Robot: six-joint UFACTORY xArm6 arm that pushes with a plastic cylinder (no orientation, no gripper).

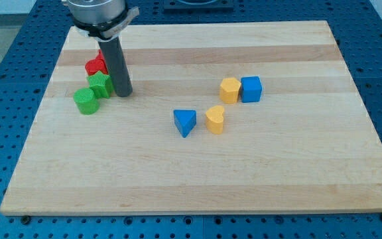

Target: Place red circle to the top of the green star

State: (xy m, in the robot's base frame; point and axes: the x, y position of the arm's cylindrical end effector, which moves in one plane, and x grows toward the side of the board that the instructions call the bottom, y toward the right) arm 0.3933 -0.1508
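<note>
1. My tip [123, 93] is the lower end of a straight dark rod; it rests on the wooden counter [197, 172] near the view's upper left. The arm carries no hand, so there is nothing to stand apart, together or clamped.
2. Eight blocks lie on the counter: two red, two green, two blue, two yellow.
3. Two red blocks [96, 65], partly hidden behind the rod so their shapes are not clear, sit just to the view's left of the rod and above my tip.
4. One green star [100, 85] lies just to the view's left of my tip, touching or nearly touching the rod; one red block is directly at its top side, close against it.
5. One green round block [85, 101] sits to the view's left of my tip and slightly lower, beside the green star.
6. One blue triangular block [185, 122] lies to the view's right of my tip and lower, well apart.
7. One yellow heart-like block [215, 119] sits just beside that blue block, farther right.
8. One yellow block [230, 89] and one blue cube [251, 88] sit side by side, farthest to the view's right of my tip, at about its height.
</note>
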